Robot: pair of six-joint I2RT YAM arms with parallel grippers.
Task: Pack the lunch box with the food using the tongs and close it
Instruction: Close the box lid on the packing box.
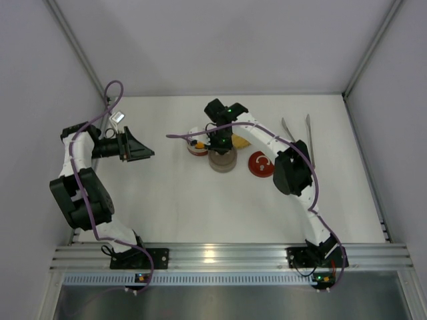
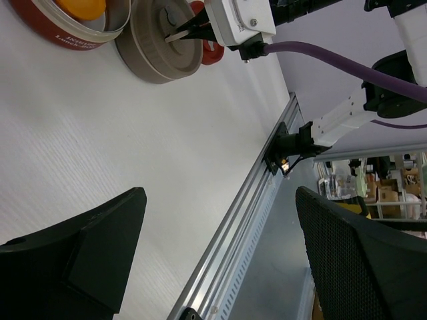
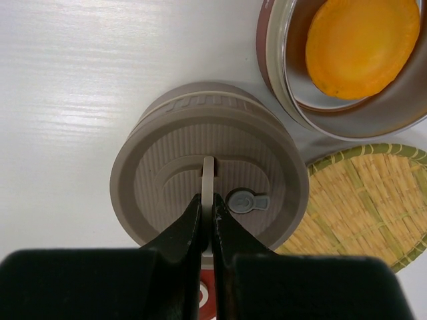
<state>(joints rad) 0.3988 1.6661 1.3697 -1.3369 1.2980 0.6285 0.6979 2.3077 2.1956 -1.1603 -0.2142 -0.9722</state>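
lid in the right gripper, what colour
Grey-brown, ribbed lid; clearest in the right wrist view.

Pale walls (image 1: 220,40) enclose a white table (image 1: 200,207) edged by an aluminium rail (image 1: 220,255) in front.

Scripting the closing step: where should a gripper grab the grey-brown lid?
By the thin upright tab on top of the lid, from above, pinching its flat faces: the lid is top-up and its round rim is wide. The right gripper holds it so.

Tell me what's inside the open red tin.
One orange-yellow ball lies in the red tin. Whatever is beneath the ball is covered.
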